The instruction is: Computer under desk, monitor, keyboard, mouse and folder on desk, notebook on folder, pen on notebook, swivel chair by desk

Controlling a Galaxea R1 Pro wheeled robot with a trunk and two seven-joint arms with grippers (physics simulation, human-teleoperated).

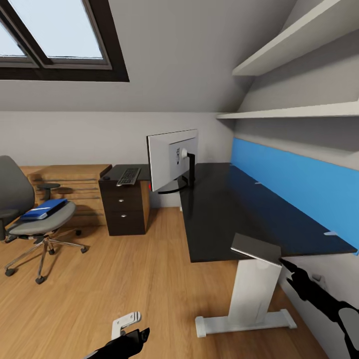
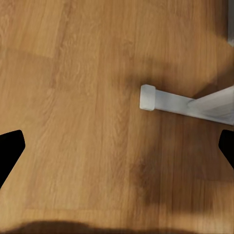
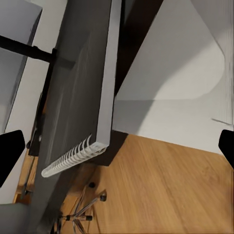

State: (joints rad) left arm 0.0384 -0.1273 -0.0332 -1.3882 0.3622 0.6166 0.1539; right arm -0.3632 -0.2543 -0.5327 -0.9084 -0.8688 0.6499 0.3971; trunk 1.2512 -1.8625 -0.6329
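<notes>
Spiral-bound grey notebook (image 1: 257, 248) at black worktop (image 1: 224, 209) near corner; right gripper (image 3: 117, 148) released; folder step probably next.

Skylight (image 1: 55, 35); wall shelves (image 1: 299, 75); dark drawer cabinet (image 1: 123, 207); oak floor (image 1: 124, 284).

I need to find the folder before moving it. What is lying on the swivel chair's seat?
The blue folder lies flat on the swivel chair, on its grey seat. The seat beneath the folder is covered.
</notes>
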